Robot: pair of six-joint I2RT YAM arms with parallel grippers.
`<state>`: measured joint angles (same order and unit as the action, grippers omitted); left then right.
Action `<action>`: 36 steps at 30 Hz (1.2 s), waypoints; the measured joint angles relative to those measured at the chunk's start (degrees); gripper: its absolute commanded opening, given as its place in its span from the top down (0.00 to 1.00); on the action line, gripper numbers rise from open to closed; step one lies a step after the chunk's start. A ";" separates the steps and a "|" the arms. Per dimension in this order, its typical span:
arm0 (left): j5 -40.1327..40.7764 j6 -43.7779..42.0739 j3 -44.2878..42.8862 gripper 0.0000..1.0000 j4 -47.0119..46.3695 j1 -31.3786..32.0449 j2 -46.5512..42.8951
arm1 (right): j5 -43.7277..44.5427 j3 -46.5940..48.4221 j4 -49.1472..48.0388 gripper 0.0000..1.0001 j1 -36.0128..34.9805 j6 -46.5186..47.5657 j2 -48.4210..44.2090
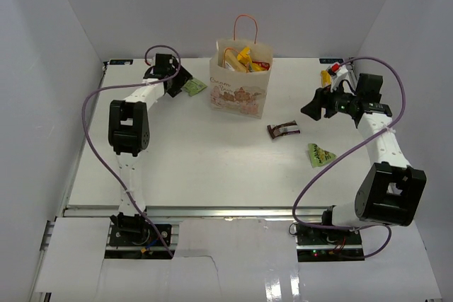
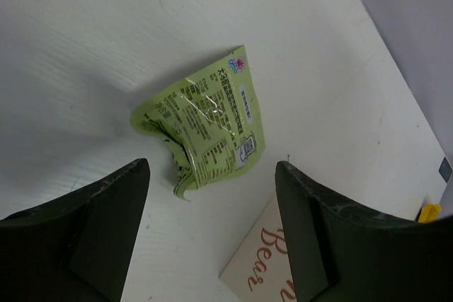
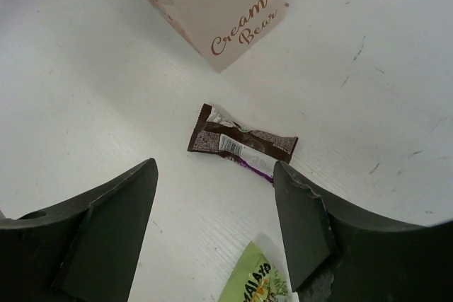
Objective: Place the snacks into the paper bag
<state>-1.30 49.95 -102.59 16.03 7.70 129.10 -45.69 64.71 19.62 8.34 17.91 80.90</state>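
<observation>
Bench layout: the left end effector hovers with its jaws spread wide and empty. A green packet lies crumpled on the bench just ahead of its fingertips, close to the left side of the upright paper bag. The right end effector is also spread wide and holds nothing. A dark brown bar wrapper lies ahead of its jaws, off the bag's front right corner. A second green packet shows at the lower edge of the right wrist view. Only the top view shows the bag's open mouth with yellow pouches inside, and a yellow packet at the far right, behind the right arm. The left arm rises from its base, its forearm angled toward the bag. The right arm folds at the elbow, its wrist turned leftward.
</observation>
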 measured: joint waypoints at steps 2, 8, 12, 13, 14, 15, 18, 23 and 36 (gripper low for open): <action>-0.24 1.09 -3.23 0.27 1.05 0.02 3.08 | -0.20 -1.33 0.39 0.27 0.68 0.35 -0.55; -0.61 4.98 -7.72 0.42 3.61 0.02 7.98 | -0.79 -1.95 0.26 0.28 1.49 0.48 -1.46; -0.26 6.56 -8.13 0.57 5.03 0.02 8.39 | -0.81 -1.95 0.09 0.28 1.66 0.11 -1.46; -0.24 6.84 -8.13 0.62 5.35 0.00 8.46 | -0.87 -1.95 0.04 0.28 1.68 -0.02 -1.46; -0.24 7.08 -8.13 0.67 5.66 0.00 8.48 | -0.96 -1.95 0.02 0.28 1.73 -0.26 -1.42; -0.24 7.08 -8.13 0.73 6.01 0.00 8.48 | -0.98 -1.95 0.00 0.28 1.73 -0.57 -1.38; -0.61 6.93 -8.13 0.85 5.81 0.00 8.46 | -1.01 -1.95 0.00 0.29 1.73 -1.01 -1.25; -2.14 4.81 -7.32 1.00 3.67 -0.22 8.22 | -1.01 -1.95 0.00 0.29 1.75 -1.16 -1.18; -9.94 -15.19 7.96 1.00 -12.41 -0.92 -18.99 | -0.96 -1.95 0.07 0.29 1.75 -0.28 -1.79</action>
<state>-11.25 34.76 -94.63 3.62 6.79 110.10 -46.65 62.76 19.68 10.09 17.63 79.11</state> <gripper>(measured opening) 0.148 0.711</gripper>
